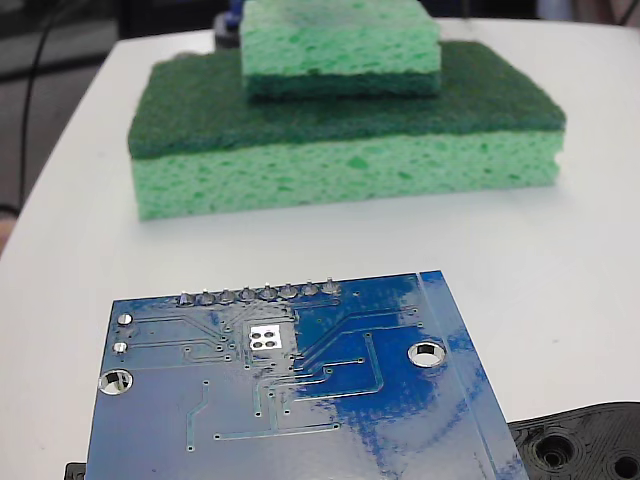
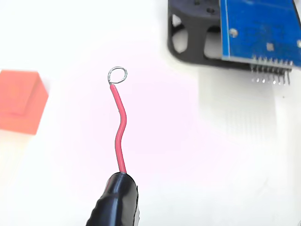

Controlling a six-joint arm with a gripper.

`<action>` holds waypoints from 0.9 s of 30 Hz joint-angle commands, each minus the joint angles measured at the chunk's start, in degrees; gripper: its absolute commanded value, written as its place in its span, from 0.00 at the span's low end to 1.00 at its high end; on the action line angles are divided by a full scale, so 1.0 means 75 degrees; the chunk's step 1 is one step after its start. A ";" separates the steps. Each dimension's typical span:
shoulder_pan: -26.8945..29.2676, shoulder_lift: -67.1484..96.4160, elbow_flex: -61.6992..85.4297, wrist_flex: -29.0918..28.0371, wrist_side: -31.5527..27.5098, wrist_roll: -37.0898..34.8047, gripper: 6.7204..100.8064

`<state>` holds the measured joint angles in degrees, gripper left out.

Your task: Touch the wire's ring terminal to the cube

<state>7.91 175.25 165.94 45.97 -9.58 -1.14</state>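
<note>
Hardly any of me shows — only a glossy black, rounded piece (image 2: 115,202) at the wrist view's lower edge, smooth, with a pale highlight; mine or the wire's (image 2: 121,127) plug — I cannot tell.

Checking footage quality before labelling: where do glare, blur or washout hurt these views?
Fixed view: glare streaks the blue circuit board; the stacked green sponges look soft. Wrist view: the white table is blown out, the orange cube hazy-edged, yet the wire's ring stays sharp.
</note>
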 commanded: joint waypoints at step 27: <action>-0.0141 -0.0035 0.0738 -0.0188 0.0387 0.0293 0.99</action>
<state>6.86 174.90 171.83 44.74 -6.77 1.05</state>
